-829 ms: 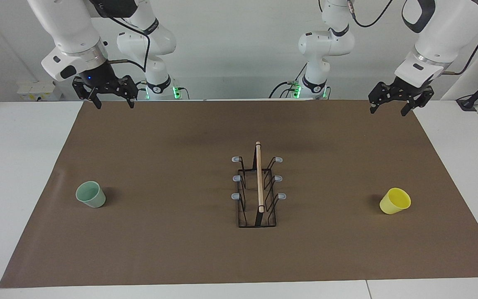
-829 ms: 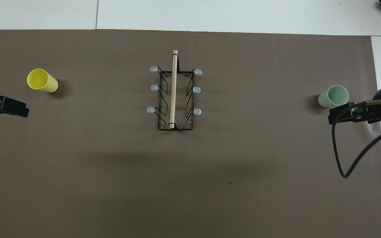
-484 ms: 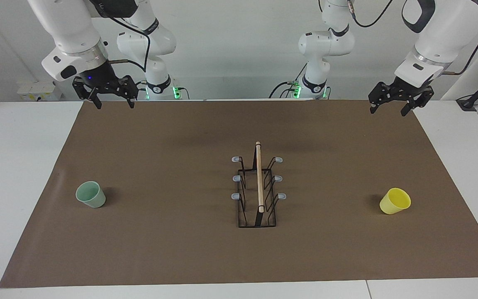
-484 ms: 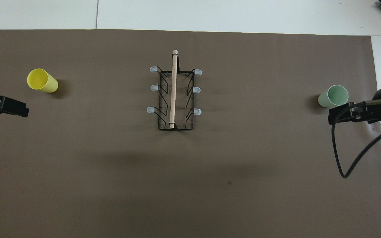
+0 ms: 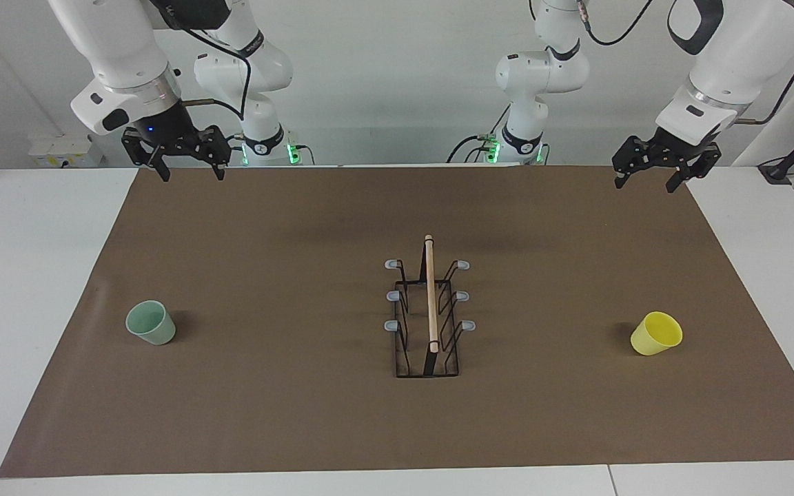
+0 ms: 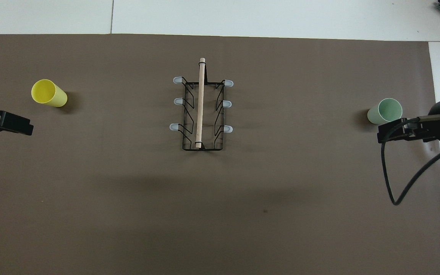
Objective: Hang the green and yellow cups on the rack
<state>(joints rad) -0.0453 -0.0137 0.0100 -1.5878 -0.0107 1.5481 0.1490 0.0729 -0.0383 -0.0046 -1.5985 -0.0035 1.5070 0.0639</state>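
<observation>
**Both grippers raised and open; cups and rack untouched on the mat**

Since the earlier frames, only the right gripper (image 5: 188,170) has shifted, drifting slightly toward the middle of the table; in the overhead view its tip now sits a little nearer the centre of the frame. Cups, rack and left gripper lie as before.

Facing view: the right gripper hangs in the upper left of the frame, over the mat's edge nearest the robots, its fingers spread wide and holding nothing. The left gripper (image 5: 646,183) hangs in the upper right of the frame, over the matching corner of the brown mat (image 5: 287,413), also spread wide and empty.

The rack (image 5: 429,317) stands at the centre of the frame, its wooden rod (image 5: 431,293) running lengthwise along the top, with three grey-capped prongs (image 5: 391,295) on each side, all bare. The green cup (image 5: 151,322) stands upright, mouth up, at the middle left of the frame, toward the right arm's end of the table. The yellow cup (image 5: 656,333) stands at the middle right, toward the left arm's end, mouth up. Both cups are well apart from the rack.

Overhead view: the yellow cup (image 6: 49,93) appears at the upper left, the green cup (image 6: 384,111) at the right edge, the rack (image 6: 201,110) at upper centre. The left gripper's tip (image 6: 4,122) enters at the left edge just below the yellow cup; the right gripper's tip (image 6: 405,131) shows just below the green cup.
</observation>
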